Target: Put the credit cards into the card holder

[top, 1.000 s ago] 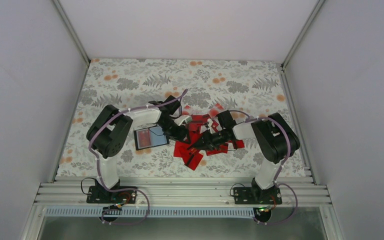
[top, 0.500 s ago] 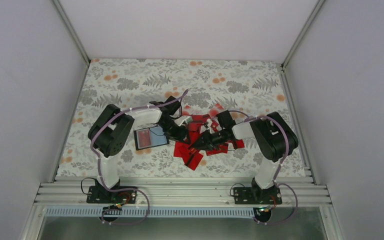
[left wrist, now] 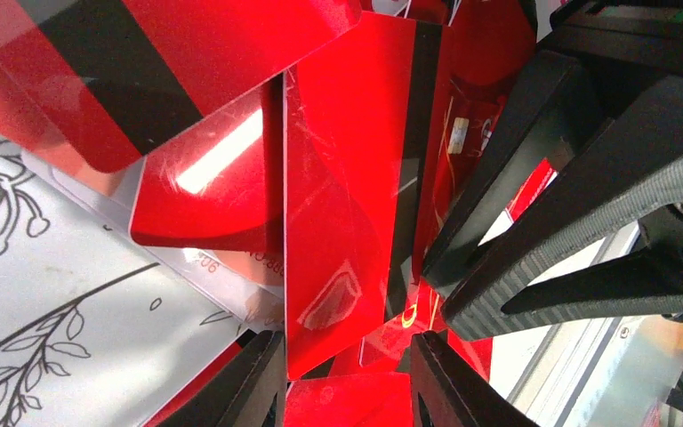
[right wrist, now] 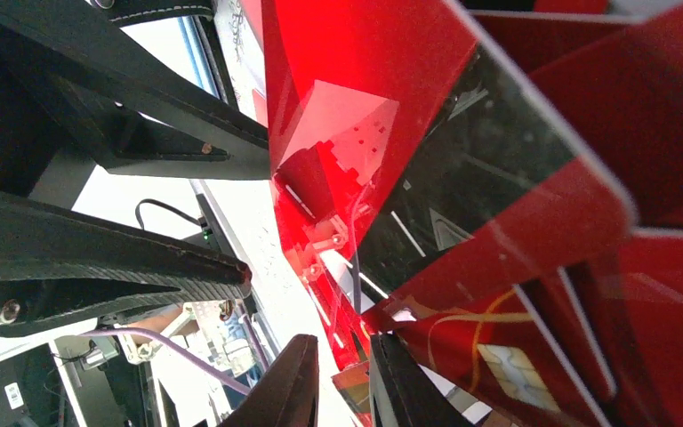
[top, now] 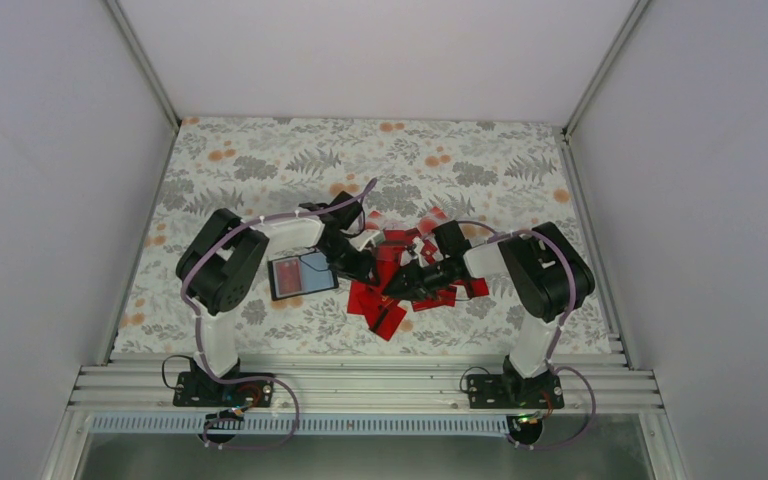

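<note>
The card holder [top: 301, 276] lies open on the floral mat and shows a grey-blue pocket with red in it. A pile of red credit cards [top: 390, 312] lies just to its right. Both grippers meet over the pile. My left gripper [top: 363, 268] is open. In its wrist view [left wrist: 347, 378] the jaws straddle the lower edge of a tilted red card with a black stripe [left wrist: 338, 196]. My right gripper [top: 397, 288] has its jaws a narrow gap apart [right wrist: 342, 342], at the corner of that card [right wrist: 365, 80]. The right gripper's fingers [left wrist: 534, 205] show in the left wrist view.
More red cards overlap under and around the grippers, one with gold lettering [left wrist: 409, 313] and one with a chip [right wrist: 507, 374]. Grey walls enclose the mat [top: 260, 160] on three sides. The metal rail [top: 360, 385] with both arm bases runs along the near edge.
Almost nothing differs. The right arm has edged slightly left toward the left gripper. The cards and the card holder lie as before.
</note>
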Robot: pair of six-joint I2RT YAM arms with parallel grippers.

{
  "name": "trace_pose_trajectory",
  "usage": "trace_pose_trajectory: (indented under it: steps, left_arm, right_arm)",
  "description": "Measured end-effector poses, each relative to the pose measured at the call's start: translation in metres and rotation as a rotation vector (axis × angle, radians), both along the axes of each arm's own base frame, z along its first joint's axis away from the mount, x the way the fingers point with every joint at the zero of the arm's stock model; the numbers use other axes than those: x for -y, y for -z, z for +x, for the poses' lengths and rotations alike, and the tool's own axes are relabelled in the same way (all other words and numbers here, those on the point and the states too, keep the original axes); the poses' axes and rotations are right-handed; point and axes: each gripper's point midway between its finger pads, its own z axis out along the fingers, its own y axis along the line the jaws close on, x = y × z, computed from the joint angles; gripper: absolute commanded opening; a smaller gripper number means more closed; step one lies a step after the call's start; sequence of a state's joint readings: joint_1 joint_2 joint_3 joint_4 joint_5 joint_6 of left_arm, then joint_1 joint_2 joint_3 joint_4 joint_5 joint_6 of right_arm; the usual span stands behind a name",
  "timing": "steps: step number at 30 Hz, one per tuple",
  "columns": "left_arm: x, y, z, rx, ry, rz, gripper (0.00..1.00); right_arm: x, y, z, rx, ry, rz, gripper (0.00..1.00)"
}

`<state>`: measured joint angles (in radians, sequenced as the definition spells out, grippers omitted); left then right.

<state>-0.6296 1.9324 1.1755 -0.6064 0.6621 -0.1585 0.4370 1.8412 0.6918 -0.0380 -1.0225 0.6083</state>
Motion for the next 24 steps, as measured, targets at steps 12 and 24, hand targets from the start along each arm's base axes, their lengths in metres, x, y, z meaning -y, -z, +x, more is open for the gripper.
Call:
trace_pose_trajectory:
  steps: [12,24]
  left_arm:
    - [0.009,-0.005,0.012,0.031,-0.034,-0.039,0.30]
    - [0.033,-0.024,-0.005,-0.041,0.015,-0.189,0.28]
  right_arm:
    - [0.000,0.000,-0.001,-0.002,-0.005,0.004,0.16]
    - [-0.001,0.000,0.000,-0.002,-0.010,0.010,0.16]
